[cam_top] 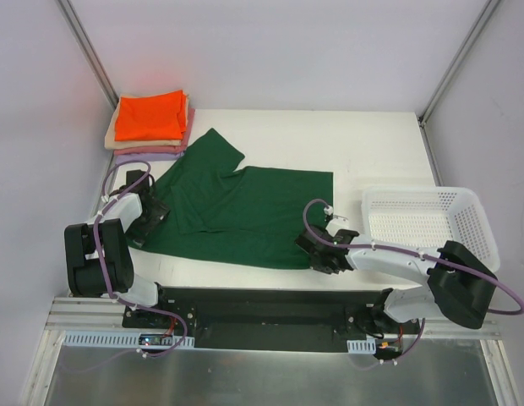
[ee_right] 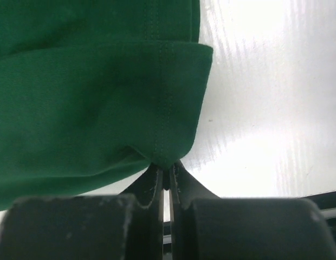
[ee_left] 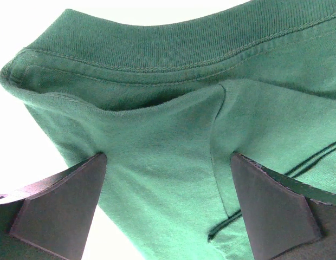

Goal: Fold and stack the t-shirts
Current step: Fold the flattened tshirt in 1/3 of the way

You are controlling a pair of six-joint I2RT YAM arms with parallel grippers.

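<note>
— Now, item one: where is the green t-shirt (cam_top: 245,211) lying?

— It is lying spread across the middle of the table (cam_top: 372,144), with its long axis running left to right and one sleeve pointing toward the far left. Its collar end is sitting at my left gripper (cam_top: 149,222), and a hemmed near corner at my right gripper (cam_top: 319,254).

— Item two: jaws?

— Left: standing wide apart, with plain shirt cloth between them and nothing pinched. Right: pressing together on the hem fold, clamping the cloth at the tips.

— Item three: the pile?

— The folded stack (cam_top: 150,118), orange on top, is sitting at the far left corner, just beyond the sleeve. My left arm is reaching nearer to it. My right is working at the shirt's opposite end, near the basket (cam_top: 465,199).

— So what is the fold turning on?

— I am judging that the clamped corner needs carrying a little toward the far side, across that long axis.
</note>
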